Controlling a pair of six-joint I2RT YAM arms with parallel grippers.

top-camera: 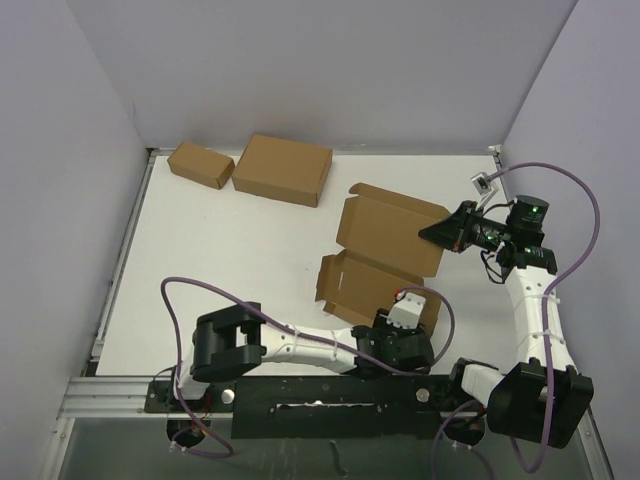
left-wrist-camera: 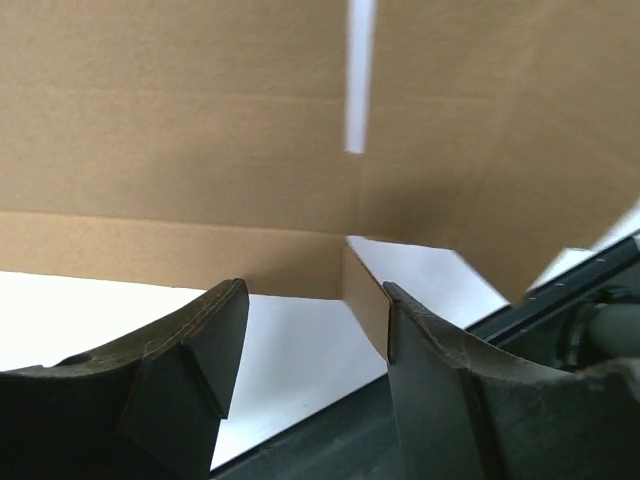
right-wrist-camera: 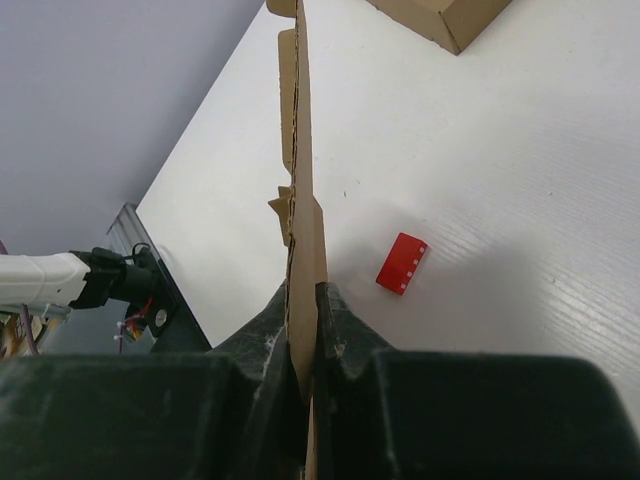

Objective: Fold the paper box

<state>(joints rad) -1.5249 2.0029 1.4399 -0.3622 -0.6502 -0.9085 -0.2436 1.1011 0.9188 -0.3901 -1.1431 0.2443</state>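
The paper box (top-camera: 385, 250) is a thin brown mailer lying unfolded mid-table, its far panel raised. My right gripper (top-camera: 440, 232) is shut on that panel's right edge. In the right wrist view the panel (right-wrist-camera: 305, 240) stands edge-on between the closed fingers of my right gripper (right-wrist-camera: 303, 290). My left gripper (top-camera: 400, 315) is at the box's near right corner. In the left wrist view my left gripper (left-wrist-camera: 315, 330) is open. A short upright flap (left-wrist-camera: 365, 290) lies against the inner side of its right finger (left-wrist-camera: 425, 350). The box wall (left-wrist-camera: 200, 120) fills the view behind.
A small brown box (top-camera: 200, 164) and a larger thick brown box (top-camera: 282, 169) sit at the back left. A small red block (right-wrist-camera: 402, 263) lies on the white table under the lifted panel. Grey walls close in the left, back and right.
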